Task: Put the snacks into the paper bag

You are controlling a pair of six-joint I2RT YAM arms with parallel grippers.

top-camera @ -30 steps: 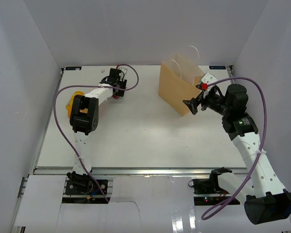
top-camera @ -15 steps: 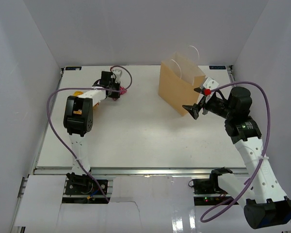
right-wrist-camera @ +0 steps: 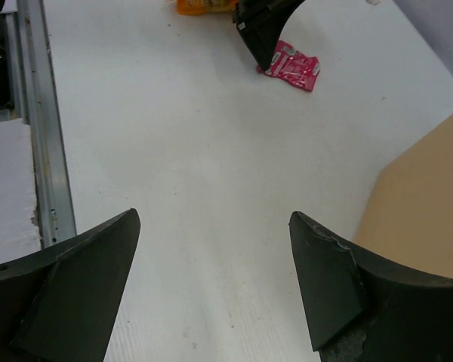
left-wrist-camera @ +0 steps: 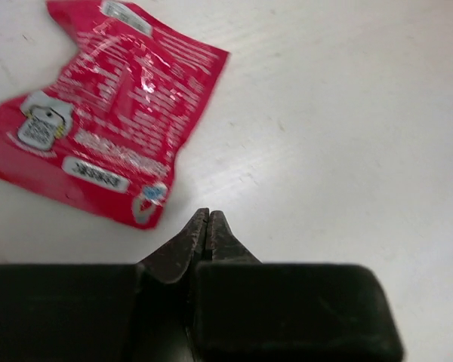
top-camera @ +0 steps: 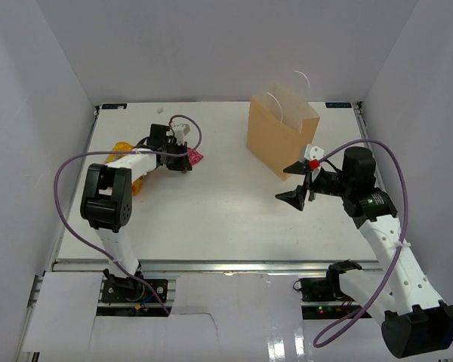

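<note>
Lying flat well left of the paper bag (top-camera: 275,143), the pink packet (left-wrist-camera: 106,113) is looking light and crinkly, so I'm betting on pinching an edge. The left gripper (left-wrist-camera: 206,226) is sitting clenched on nothing out that side too; the right gripper (right-wrist-camera: 214,219) is gaping near the bag.

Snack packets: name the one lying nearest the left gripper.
The pink packet, lying flat just off the tips of the shut left gripper. The orange bag lies clearly farther from it.
</note>
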